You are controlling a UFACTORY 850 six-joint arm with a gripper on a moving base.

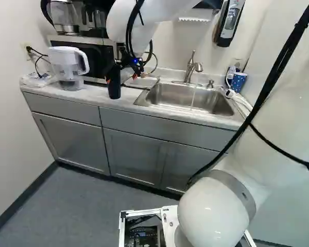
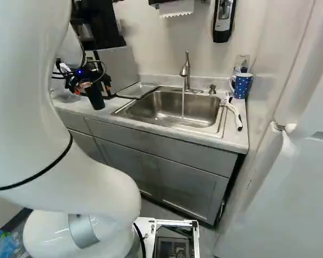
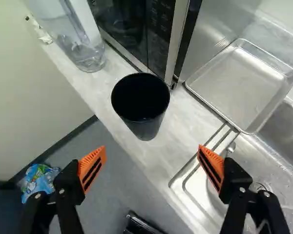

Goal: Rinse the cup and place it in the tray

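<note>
Beside the microwave, a tall black cup (image 1: 114, 83) stands upright on the counter, its dark open mouth facing up in the wrist view (image 3: 140, 105). My gripper (image 2: 92, 88) is close by it. In the wrist view the gripper (image 3: 151, 148) is open, its orange-padded fingers wide apart; the cup stands ahead of the gap between them, not gripped. A shallow metal tray (image 3: 241, 85) lies flat on the counter between microwave and sink. Water runs in a thin stream from the faucet (image 2: 186, 71) into the steel sink (image 2: 167, 110).
A clear water pitcher (image 1: 69, 64) stands left of the microwave (image 1: 92, 62). Past the sink's far side from the cup are a blue dotted mug (image 2: 242, 86) and a white-handled brush (image 2: 235, 114). The counter's front edge runs close to the cup.
</note>
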